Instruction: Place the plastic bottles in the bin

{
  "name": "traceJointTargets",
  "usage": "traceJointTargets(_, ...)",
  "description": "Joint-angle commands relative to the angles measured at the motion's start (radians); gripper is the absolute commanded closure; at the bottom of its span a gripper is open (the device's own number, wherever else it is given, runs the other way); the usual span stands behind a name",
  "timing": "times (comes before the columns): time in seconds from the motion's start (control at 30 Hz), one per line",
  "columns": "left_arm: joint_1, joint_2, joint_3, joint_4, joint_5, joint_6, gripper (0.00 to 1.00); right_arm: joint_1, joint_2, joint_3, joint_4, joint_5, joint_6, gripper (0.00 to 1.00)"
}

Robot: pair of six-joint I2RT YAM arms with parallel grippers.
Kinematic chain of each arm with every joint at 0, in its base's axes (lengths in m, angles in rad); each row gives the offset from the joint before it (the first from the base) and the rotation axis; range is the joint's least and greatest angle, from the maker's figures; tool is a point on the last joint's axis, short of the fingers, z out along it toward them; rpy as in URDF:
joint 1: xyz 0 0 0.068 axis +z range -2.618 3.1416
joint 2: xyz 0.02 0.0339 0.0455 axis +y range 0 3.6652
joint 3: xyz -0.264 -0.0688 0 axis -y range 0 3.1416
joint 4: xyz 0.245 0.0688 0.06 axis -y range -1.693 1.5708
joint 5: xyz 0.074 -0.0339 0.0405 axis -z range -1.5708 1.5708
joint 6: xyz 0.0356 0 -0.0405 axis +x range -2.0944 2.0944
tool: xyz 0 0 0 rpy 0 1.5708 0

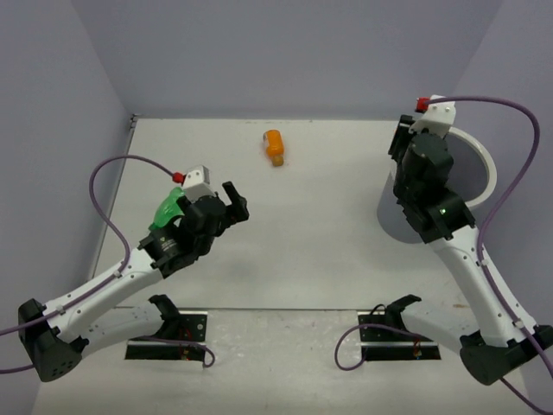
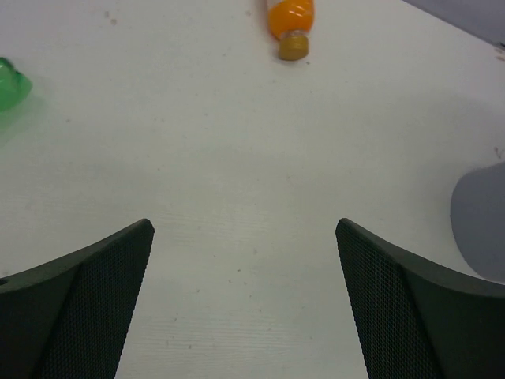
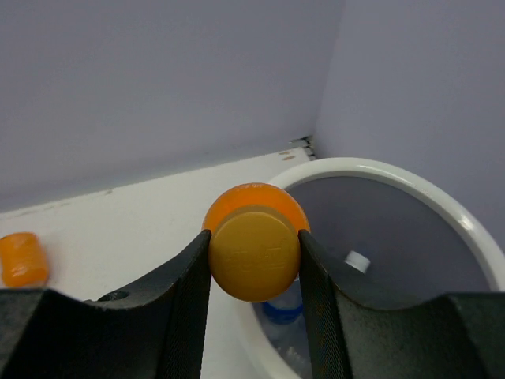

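- Your left gripper [image 2: 245, 229] stands wide open. Nothing sits between its two dark fingers [image 2: 95, 308], and it hangs above the flat white table [image 1: 328, 225].
- Your right gripper [image 3: 254, 241] is clamped on one short orange plastic bottle [image 3: 252, 199]. There is a finger on each side of it, and its round tan cap faces the wrist camera.
- In the right wrist view the held bottle overlaps the 9 o'clock edge of the rim of the large round white bin [image 3: 394, 172], which is grey inside. From above, the bin sits at 3 o'clock on the table, partly under your right arm.
- You have two orange bottles in all. The second orange bottle [image 1: 275, 147] lies on its side at 12 o'clock on the table, cap toward the arms and well apart from both grippers.
- Inside the bin you can see one white cap [image 3: 357, 260] and one blue-labelled clear bottle [image 3: 280, 309] below the held one. I cannot tell whether they are one bottle or two.
- One green translucent plastic object [image 2: 12, 83] lies at 9 o'clock, partly under your left wrist from above. Its shape cannot be made out.
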Motion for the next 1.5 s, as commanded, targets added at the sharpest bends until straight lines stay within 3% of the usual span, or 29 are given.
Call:
traceJointTargets(0.0,0.069,-0.004,0.010,-0.103,-0.107,-0.130,0.00,-0.103,-0.035,-0.034,0.092,0.222,0.002,1.00)
traceJointTargets(0.23,0.180,0.106,0.041,-0.095,0.000,-0.084,0.00,-0.144,-0.017,-0.037,0.090,0.255,-0.019,0.99)
traceJointTargets(0.3,0.226,0.143,0.067,-0.118,0.020,-0.079,0.00,-0.146,0.018,-0.017,0.034,0.275,-0.027,0.57)
traceJointTargets(0.4,0.294,0.168,0.089,-0.142,0.020,-0.096,0.00,-0.146,0.065,0.045,-0.051,0.269,0.031,0.05)
traceJointTargets(0.43,0.314,0.169,0.092,-0.141,0.025,-0.092,0.00,-0.146,0.075,0.054,-0.062,0.270,0.039,0.01)
traceJointTargets(0.7,0.558,0.194,0.078,-0.076,0.187,-0.086,0.00,-0.146,0.050,0.063,-0.110,0.168,0.121,0.01)
traceJointTargets(0.9,0.692,0.277,0.135,-0.133,0.162,-0.109,0.00,-0.146,0.031,0.057,-0.111,0.074,0.135,0.01)
traceJointTargets(0.97,0.720,0.285,0.135,-0.157,0.176,-0.175,0.00,-0.146,0.033,0.059,-0.110,0.064,0.137,0.01)
traceJointTargets(1.17,0.736,0.258,0.002,-0.134,0.135,-0.554,0.00,-0.146,0.048,0.068,-0.114,0.023,0.123,0.01)
traceJointTargets(1.47,0.737,0.307,-0.085,-0.108,0.120,-0.908,0.00,-0.146,0.073,0.083,-0.135,0.004,0.108,0.01)
